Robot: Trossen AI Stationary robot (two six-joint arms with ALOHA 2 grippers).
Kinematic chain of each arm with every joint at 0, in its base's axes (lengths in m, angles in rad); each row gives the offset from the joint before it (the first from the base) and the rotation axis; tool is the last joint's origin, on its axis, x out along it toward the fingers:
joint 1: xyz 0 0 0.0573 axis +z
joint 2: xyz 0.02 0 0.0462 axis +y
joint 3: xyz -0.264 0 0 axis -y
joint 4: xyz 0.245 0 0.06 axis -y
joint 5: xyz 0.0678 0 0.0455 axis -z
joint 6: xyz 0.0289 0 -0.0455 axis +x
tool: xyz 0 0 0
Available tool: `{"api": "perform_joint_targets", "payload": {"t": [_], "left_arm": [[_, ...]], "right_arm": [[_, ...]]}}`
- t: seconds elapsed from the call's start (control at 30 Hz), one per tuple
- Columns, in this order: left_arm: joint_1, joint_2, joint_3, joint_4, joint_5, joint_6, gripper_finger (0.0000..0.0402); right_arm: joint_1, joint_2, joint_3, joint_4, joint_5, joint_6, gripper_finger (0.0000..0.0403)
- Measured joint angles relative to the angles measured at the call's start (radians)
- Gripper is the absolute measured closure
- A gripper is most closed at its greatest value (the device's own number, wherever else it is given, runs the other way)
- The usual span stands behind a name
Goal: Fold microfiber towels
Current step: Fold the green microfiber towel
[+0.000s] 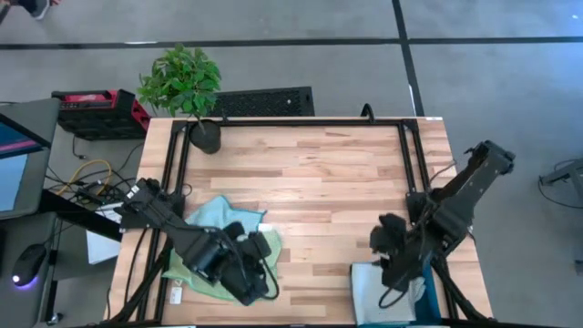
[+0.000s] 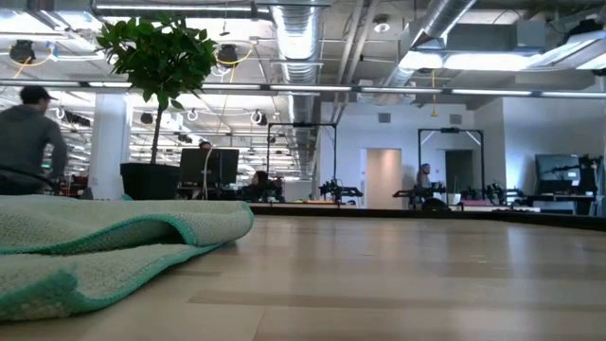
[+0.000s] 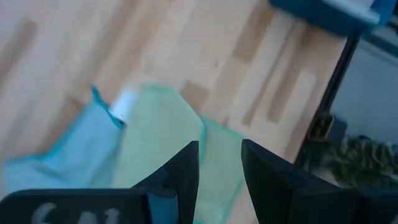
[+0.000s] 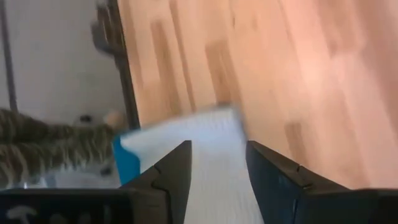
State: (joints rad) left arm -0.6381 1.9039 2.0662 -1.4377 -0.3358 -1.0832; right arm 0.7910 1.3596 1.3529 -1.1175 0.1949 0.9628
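A pale green towel [image 1: 270, 248] lies rumpled at the table's near left, also in the low view [image 2: 95, 248] and the left wrist view [image 3: 158, 134]. A light blue towel [image 1: 219, 214] lies partly on it, toward the far side [image 3: 68, 152]. My left gripper [image 1: 262, 284] hovers open over the green towel [image 3: 221, 177] and touches nothing. A folded light grey towel [image 1: 372, 290] lies at the near right in the teal bin [image 1: 430, 308]. My right gripper [image 1: 393, 273] is open above that towel [image 4: 217, 171] and holds nothing.
A potted plant [image 1: 189, 91] stands at the table's far left corner. Black frame rails [image 1: 405, 155] run along the far edge and both sides. Bare wood [image 1: 319, 182] fills the middle. A person [image 2: 28, 142] stands in the room beyond the table.
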Motion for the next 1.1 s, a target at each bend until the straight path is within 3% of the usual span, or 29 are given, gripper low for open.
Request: {"api": "perform_joint_targets", "payload": {"t": [0.17, 0.4, 0.77, 0.97, 1.1], "left_arm": [[-0.033, 0.0, -0.158, 0.108, 0.147, 0.027, 0.029], [-0.058, 0.0, -0.378, 0.33, 0.202, 0.138, 0.029], [-0.037, 0.0, -0.656, 0.634, 0.163, 0.236, 0.029], [-0.014, 0.0, -0.794, 0.819, 0.038, 0.229, 0.029], [0.005, 0.0, -0.853, 0.933, 0.032, 0.26, 0.029]], "right_arm": [[-0.055, -0.074, 0.0, 0.067, 0.017, -0.15, 0.0228], [-0.124, -0.146, 0.0, 0.162, 0.017, -0.344, 0.0232], [-0.159, -0.159, 0.001, 0.153, 0.015, -0.488, 0.0235], [-0.159, -0.159, 0.001, 0.15, 0.014, -0.503, 0.0236], [-0.159, -0.159, 0.001, 0.124, 0.014, -0.503, 0.0237]]}}
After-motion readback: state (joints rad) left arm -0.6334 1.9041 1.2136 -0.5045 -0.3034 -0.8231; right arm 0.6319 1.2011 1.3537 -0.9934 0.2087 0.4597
